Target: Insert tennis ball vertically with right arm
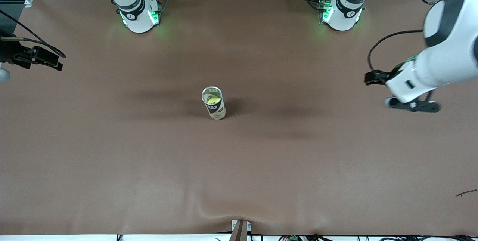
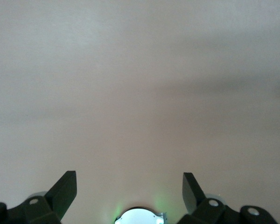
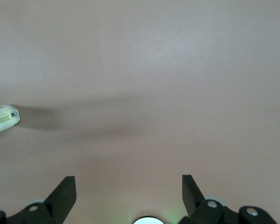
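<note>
Tennis ball, one item: front view shows it yellow-green, already sitting inside the upright can at the middle of the brown counter, visible through the can's open top. I judge the insertion done. Can: dark band with printed label, standing, nothing touching it.

Handling note, my estimate: ball light, felt-covered, springy, easy to pinch across its middle; can light and easy to tip, so any contact should come straight down.

Right hand, front view: at the right arm's end of the counter, over its edge, well apart from the can. Left hand: over the left arm's end of the counter, moving.

Left wrist view: left hand with fingers spread wide, nothing between them, bare counter below.

Right wrist view: right hand likewise spread wide and holding nothing; the can shows at the picture's edge, casting a long shadow on the counter, well apart from the fingers.
</note>
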